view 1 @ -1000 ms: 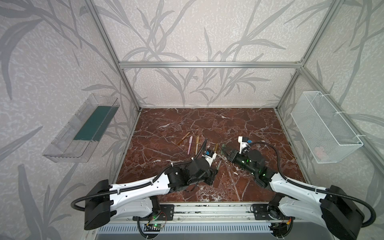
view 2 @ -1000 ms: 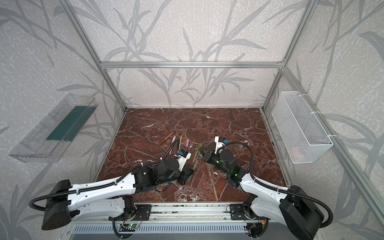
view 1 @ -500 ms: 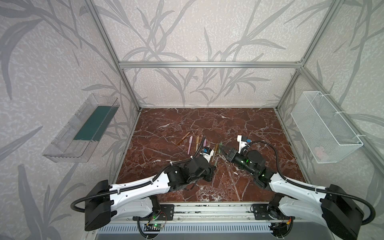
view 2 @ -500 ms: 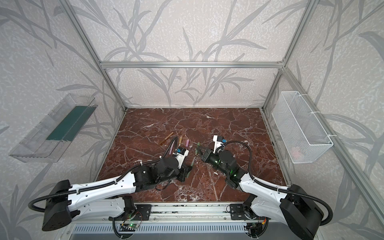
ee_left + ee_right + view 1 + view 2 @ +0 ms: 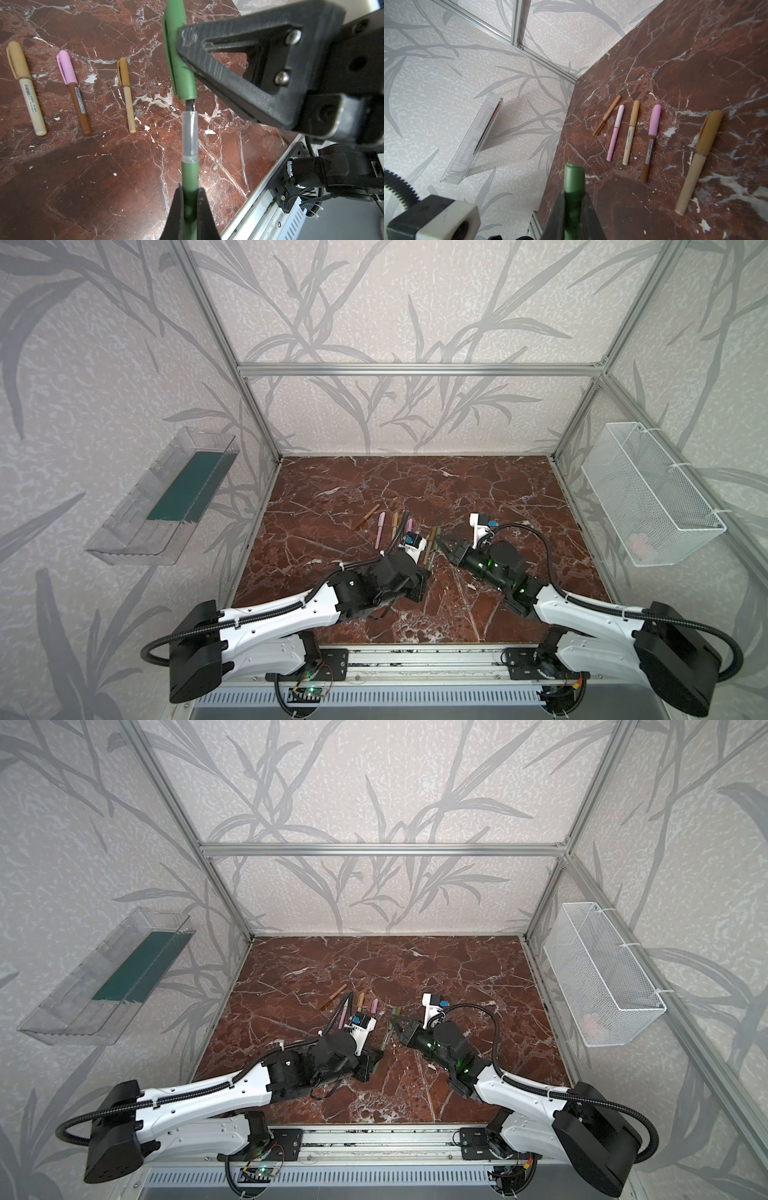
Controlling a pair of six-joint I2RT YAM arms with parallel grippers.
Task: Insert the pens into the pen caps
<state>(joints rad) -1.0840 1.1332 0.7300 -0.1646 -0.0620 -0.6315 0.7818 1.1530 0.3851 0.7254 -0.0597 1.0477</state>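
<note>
While sliding pen into cap, judged mid-insertion, apparently on the last pair.

Left wrist view: left gripper clamped on green pen, fingers pressed against the matte barrel. Ahead of those fingers, clear collar, then dark tip partly inside mouth of green cap. Cap, matte with a clip slot, pinched by right gripper, 1 black finger lying across its side. Cap tilted slightly off the pen's line; collar not yet covered. Off to 1 side of the fingers, 3 capped pens flat on table.

Right wrist view: fingers closed tight on cap, 1 green end poking out past the tips. Beyond the tips, 5 capped pens in a loose row. Pen itself out of sight.

Both top views: left gripper and right gripper meeting tip to tip over mid-table, pen and cap between them.

Next, probably: square cap to pen, then push straight along the barrel to bury the collar; firm pinch needed, smooth plastic likely to slip.
</note>
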